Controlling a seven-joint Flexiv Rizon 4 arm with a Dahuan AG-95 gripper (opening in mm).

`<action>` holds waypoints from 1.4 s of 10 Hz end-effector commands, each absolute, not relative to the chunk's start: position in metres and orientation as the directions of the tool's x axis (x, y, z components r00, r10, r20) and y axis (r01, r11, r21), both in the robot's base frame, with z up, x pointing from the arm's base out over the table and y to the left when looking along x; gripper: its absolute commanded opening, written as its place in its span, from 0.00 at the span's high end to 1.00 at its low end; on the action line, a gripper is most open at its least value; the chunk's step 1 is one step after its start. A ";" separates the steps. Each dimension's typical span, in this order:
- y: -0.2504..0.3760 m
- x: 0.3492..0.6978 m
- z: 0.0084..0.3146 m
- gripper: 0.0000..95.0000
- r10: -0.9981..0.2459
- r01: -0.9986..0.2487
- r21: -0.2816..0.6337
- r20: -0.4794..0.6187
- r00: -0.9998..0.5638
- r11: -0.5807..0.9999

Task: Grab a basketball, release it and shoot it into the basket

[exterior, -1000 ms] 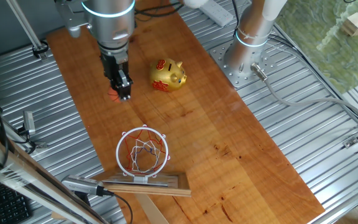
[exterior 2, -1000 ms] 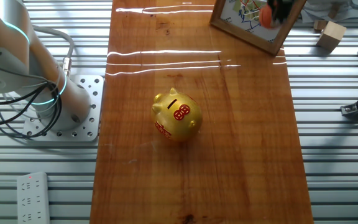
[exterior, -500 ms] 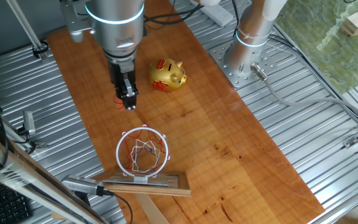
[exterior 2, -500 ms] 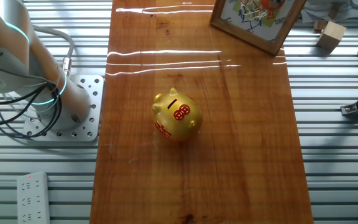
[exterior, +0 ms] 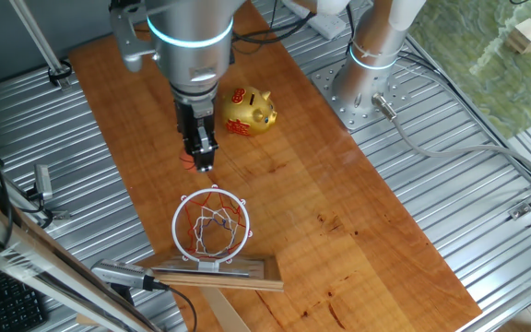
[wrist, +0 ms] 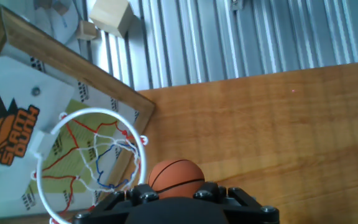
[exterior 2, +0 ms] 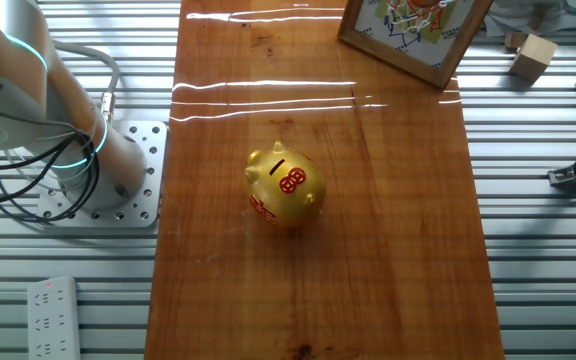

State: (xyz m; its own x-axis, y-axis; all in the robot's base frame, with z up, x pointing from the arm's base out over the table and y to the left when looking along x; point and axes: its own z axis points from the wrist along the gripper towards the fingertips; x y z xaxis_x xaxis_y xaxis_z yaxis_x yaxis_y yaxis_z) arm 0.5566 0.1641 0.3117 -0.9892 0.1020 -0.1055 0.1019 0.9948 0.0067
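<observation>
Downward-pointing, the gripper (exterior: 205, 166) has its jaws closed on the basketball (wrist: 176, 178), a small round orange ball with thin dark seam lines, nested between the fingertips above the wooden table (exterior: 339, 203). Just ahead stands the basket (exterior: 212, 224): white-and-red ring, string net, flat wood-framed backboard. Beside the arm sits a glossy gold-and-red piggy bank (exterior: 249, 112).

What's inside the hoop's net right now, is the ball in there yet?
Nothing shows inside the basket: only string net and wood beneath. The basketball sits in the gripper, short of the ring. Its lower half is covered by the gripper body.
</observation>
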 end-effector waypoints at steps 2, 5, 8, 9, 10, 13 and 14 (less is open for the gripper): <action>0.166 0.555 0.310 1.00 0.074 0.075 -0.004 -0.110 -0.991 0.997; 0.166 0.555 0.311 1.00 0.072 0.072 -0.003 -0.109 -0.991 0.997; 0.166 0.555 0.311 1.00 0.060 0.060 0.000 -0.107 -0.992 0.998; 0.166 0.555 0.311 1.00 0.004 0.004 -0.003 -0.108 -0.994 1.000; 0.166 0.555 0.311 1.00 -0.064 -0.064 -0.003 -0.102 -0.993 0.998; 0.166 0.555 0.311 1.00 -0.162 -0.163 0.008 -0.083 -0.983 0.987; 0.166 0.555 0.311 1.00 -0.170 -0.173 0.024 -0.090 -0.981 0.985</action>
